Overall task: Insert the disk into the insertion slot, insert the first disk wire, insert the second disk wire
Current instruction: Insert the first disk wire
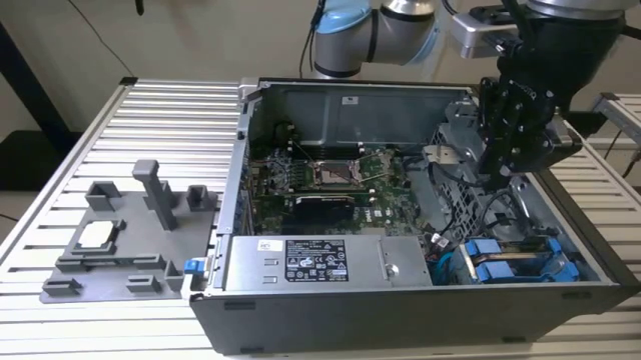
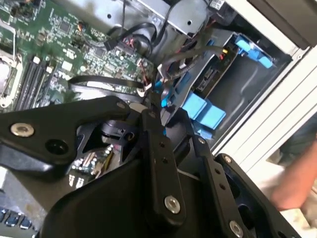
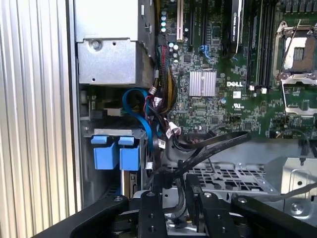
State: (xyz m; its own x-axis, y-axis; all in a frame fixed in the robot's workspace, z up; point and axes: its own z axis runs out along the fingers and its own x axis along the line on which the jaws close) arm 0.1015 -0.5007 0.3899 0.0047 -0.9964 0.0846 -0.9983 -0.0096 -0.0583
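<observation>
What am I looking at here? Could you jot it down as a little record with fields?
setting: open computer case on a slatted metal table
arm: tool hangs inside the case, toward the exterior view's right
nearest the tool: black wires over a perforated grey plate
disk: blue carrier looks seated in the insertion slot
also inside: green motherboard; grey box with white label
beside the case: grey fixture

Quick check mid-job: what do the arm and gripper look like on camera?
The arm is a silver-grey tube with pale blue joint caps. The gripper is matte black, built of flat linked bars pinned with silver screws.
</observation>
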